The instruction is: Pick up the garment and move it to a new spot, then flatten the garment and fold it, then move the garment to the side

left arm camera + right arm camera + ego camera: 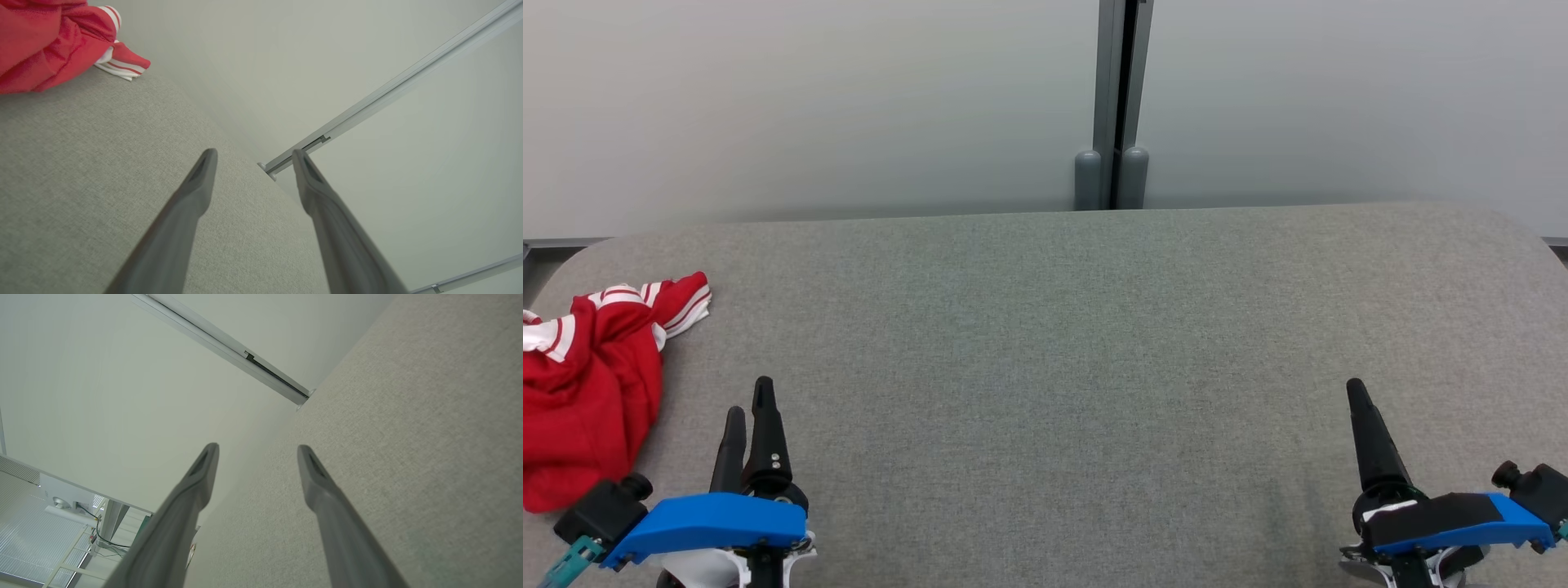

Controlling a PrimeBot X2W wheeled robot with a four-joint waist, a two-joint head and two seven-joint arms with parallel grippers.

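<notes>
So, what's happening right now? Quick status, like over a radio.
Left tool open, empty. Right tool open, empty. Red garment crumpled at table's left edge, untouched. Nothing between left tool and garment.

Red garment (588,392), cut off by head view's left edge, kind untellable; right gripper (1356,389), one finger hidden behind the other there; table (1045,327), near edge cropped.

A grey, fabric-covered table (1062,327) with rounded far corners. On it a red garment (588,392) with white stripes lies crumpled at the left edge, toward the near side.
</notes>
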